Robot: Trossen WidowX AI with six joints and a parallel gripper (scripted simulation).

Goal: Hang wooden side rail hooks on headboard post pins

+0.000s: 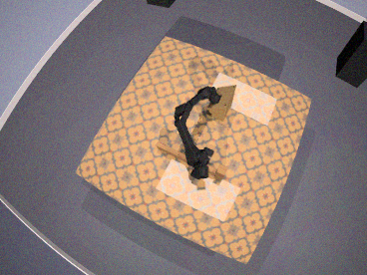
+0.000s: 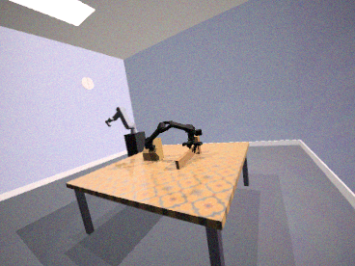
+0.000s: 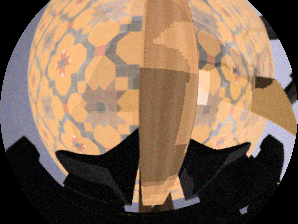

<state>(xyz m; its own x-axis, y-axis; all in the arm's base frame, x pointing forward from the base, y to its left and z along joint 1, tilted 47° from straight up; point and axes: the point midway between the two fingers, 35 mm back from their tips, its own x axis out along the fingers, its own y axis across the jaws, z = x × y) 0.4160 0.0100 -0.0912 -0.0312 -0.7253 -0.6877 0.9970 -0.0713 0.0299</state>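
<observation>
The wooden side rail (image 1: pixel 170 151) (image 2: pixel 184 159) (image 3: pixel 162 83) lies across the patterned table (image 1: pixel 125 149) (image 2: pixel 145 183). My gripper (image 1: pixel 200 174) (image 2: pixel 194 146) (image 3: pixel 154 131) is shut on the rail near one end and holds that end slightly raised. The other end rests on the table. The tan headboard post (image 1: pixel 223 102) (image 2: pixel 151 150) (image 3: pixel 278 103) stands at the rail's held end, beside the gripper. The steel hooks and the post's slot and pins are too small to make out.
Two pale rectangular patches (image 1: pixel 251 100) (image 1: pixel 199 194) mark the table top. A black pedestal (image 2: pixel 134 143) with a second small arm stands behind the table. Black boxes (image 1: pixel 354 55) (image 1: pixel 161 2) sit on the floor beyond the table.
</observation>
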